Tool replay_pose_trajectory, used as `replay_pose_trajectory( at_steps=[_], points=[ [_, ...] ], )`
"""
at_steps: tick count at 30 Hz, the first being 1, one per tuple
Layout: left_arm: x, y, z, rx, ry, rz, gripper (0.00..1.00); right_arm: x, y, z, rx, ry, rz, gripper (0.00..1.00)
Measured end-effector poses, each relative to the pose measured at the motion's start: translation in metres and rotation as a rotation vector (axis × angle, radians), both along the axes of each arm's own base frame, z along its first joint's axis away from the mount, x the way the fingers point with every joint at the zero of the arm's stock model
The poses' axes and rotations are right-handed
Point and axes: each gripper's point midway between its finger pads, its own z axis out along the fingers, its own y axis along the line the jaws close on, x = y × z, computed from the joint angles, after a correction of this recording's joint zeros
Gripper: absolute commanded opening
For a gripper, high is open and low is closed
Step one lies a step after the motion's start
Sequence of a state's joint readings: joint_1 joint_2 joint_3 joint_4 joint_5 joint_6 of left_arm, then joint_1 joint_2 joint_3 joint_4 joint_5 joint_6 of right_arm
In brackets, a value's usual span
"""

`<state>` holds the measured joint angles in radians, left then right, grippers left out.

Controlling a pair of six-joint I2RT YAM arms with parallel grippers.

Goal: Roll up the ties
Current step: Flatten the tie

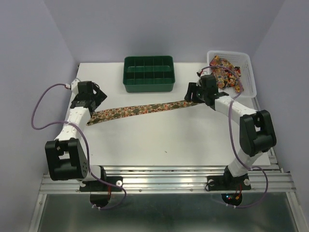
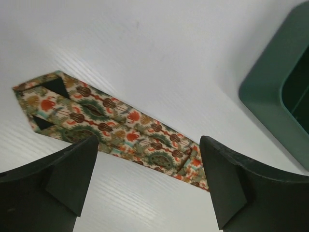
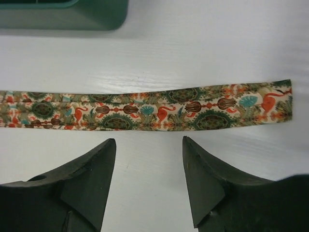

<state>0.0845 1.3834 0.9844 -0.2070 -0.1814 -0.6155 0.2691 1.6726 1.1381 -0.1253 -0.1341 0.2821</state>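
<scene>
Left gripper [image 2: 147,176] is hanging wide open over the broad pointed end of a patterned tie [image 1: 140,109] lying flat on the table [image 1: 169,140]. Right gripper [image 3: 149,164] is hovering near its narrow end, jaws apart and holding nothing. More ties [image 1: 226,72] are sitting in the white basket [image 1: 250,72], near the green tray [image 1: 148,87].

flat tie [image 1: 140,110]: patterned cloth, matt, with darker lining cloth at its pointed tip. bundled ties [image 1: 224,72]: similar cloth. table [image 1: 169,145]: white, smooth, faint fine ribbing, low sheen. tray [image 1: 148,86]: green plastic, smooth, satin. basket [image 1: 247,72]: white plastic lattice. jaws of left gripper [image 2: 145,179] and right gripper [image 3: 149,179]: black, matt, plastic-looking. front rail [image 1: 164,181]: bare metal, bright.
</scene>
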Motion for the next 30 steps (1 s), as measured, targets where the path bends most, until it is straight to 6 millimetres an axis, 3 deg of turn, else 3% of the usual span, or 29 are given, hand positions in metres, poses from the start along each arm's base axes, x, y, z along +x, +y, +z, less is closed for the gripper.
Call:
replay_pose_trajectory(
  at_steps=[1, 6, 10, 12, 18, 26, 30],
  points=[
    [0.002, -0.009, -0.001, -0.007, -0.005, -0.023, 0.99, 0.003, 0.005, -0.01, -0.021, 0.003, 0.008, 0.99],
    [0.012, -0.069, -0.014, -0.035, -0.004, -0.173, 0.99, 0.015, 0.027, -0.052, -0.074, 0.059, 0.037, 1.0],
    [0.019, -0.116, -0.044, -0.053, 0.04, -0.289, 0.99, 0.016, 0.031, -0.074, -0.09, 0.09, 0.037, 1.0],
    [0.02, -0.128, -0.059, -0.058, 0.068, -0.317, 0.99, 0.017, 0.03, -0.078, -0.096, 0.092, 0.03, 1.0],
    [0.018, -0.137, -0.102, -0.062, 0.164, -0.337, 0.99, 0.016, 0.023, -0.081, -0.111, 0.063, -0.024, 1.0],
    [0.019, -0.145, -0.103, -0.061, 0.126, -0.357, 0.99, -0.046, 0.0, -0.086, -0.086, 0.11, -0.128, 1.0],
    [0.001, -0.159, -0.104, -0.052, 0.112, -0.4, 0.99, -0.082, -0.012, -0.086, -0.051, 0.128, -0.172, 1.0]
  ],
)
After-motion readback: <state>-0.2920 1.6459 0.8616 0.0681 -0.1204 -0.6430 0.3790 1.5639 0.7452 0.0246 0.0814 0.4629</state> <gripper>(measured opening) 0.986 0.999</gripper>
